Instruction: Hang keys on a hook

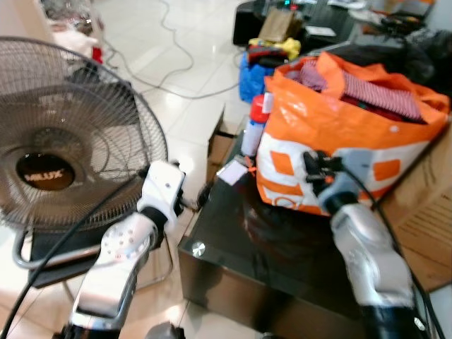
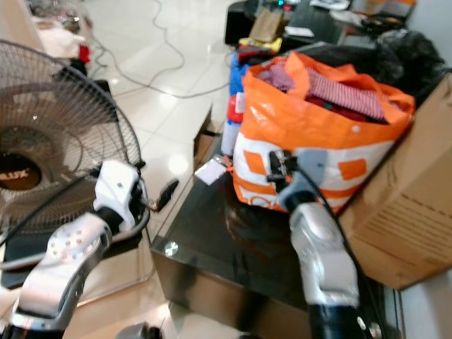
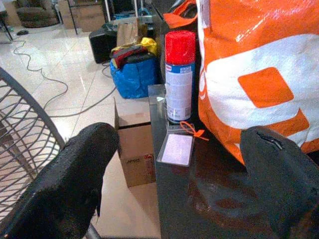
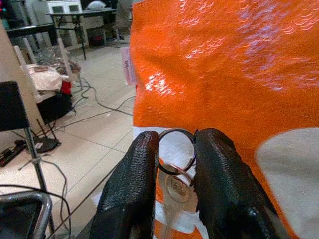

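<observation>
In the right wrist view my right gripper (image 4: 175,164) is shut on a key ring with a silver key (image 4: 177,185), held close against the orange bag (image 4: 219,64). From the head, that gripper (image 1: 316,168) is raised in front of the orange and white bag (image 1: 353,127) on the black glass table (image 1: 240,240). My left gripper (image 1: 194,201) is open at the table's left edge, near a white card tag with an orange tie (image 3: 175,148) lying on the glass. No hook is visible.
A standing fan (image 1: 63,134) is close on the left. A red-capped spray can (image 3: 179,74) stands by the bag. A cardboard box (image 1: 427,212) sits at the right, a small box (image 3: 134,149) and a blue bag (image 3: 134,74) on the floor, cables across the tiles.
</observation>
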Robot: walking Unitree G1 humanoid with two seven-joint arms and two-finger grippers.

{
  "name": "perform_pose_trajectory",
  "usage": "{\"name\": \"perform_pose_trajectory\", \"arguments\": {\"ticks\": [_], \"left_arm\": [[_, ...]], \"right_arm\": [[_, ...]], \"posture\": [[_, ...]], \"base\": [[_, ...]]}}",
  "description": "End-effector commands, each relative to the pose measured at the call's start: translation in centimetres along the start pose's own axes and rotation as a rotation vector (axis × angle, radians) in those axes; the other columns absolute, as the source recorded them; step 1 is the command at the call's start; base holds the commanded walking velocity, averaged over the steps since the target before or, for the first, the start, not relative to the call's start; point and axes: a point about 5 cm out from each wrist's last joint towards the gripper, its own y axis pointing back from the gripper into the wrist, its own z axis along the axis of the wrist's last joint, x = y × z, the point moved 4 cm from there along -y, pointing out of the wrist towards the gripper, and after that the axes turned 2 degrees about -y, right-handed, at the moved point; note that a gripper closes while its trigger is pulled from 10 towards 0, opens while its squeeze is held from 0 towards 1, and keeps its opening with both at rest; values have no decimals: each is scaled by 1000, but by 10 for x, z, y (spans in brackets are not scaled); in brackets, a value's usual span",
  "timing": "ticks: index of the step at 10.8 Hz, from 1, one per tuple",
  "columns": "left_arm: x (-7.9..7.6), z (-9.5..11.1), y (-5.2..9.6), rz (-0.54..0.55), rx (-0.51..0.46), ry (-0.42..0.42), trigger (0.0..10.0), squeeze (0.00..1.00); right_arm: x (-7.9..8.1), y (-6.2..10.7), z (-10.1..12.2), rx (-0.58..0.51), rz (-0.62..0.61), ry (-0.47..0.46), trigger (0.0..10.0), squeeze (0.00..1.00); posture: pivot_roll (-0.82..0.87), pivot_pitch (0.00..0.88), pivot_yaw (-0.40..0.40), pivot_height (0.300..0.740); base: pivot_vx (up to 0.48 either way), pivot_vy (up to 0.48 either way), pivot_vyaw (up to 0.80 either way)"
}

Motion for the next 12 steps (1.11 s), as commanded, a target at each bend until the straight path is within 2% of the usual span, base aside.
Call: {"name": "perform_pose_trajectory", "arguments": {"ticks": [1, 2, 3, 4, 6, 12], "left_arm": [[4, -1, 0, 28, 5, 1, 10000, 0], [20, 1, 5, 101, -4, 9, 10000, 0], [27, -2, 8, 133, 2, 18, 10000, 0], [31, -5, 3, 132, 12, 3, 10000, 0], [26, -2, -8, 82, 1, -8, 10000, 0], [28, -6, -14, 80, -7, -22, 10000, 0]], "right_arm": [[-2, 8, 6, -6, -30, -27, 1176, 0], [1, 24, 8, 6, -90, -76, 2667, 0], [1, 30, 5, 15, -124, -97, 3608, 0], [-2, 29, -7, 61, -178, -50, 10000, 0], [-6, 24, -13, 101, -206, -1, 10000, 0], [-8, 18, -14, 114, -222, 13, 10000, 0]], "posture": [[23, 0, -89, 740], [3, 0, -76, 740], [-2, 0, -65, 740], [-11, 0, -43, 740], [-48, 0, -4, 740], [-31, 0, -23, 740]], "base": [[0, 0, 0], [0, 0, 0], [0, 0, 0], [0, 0, 0], [0, 0, 0], [-40, 0, 0]]}}
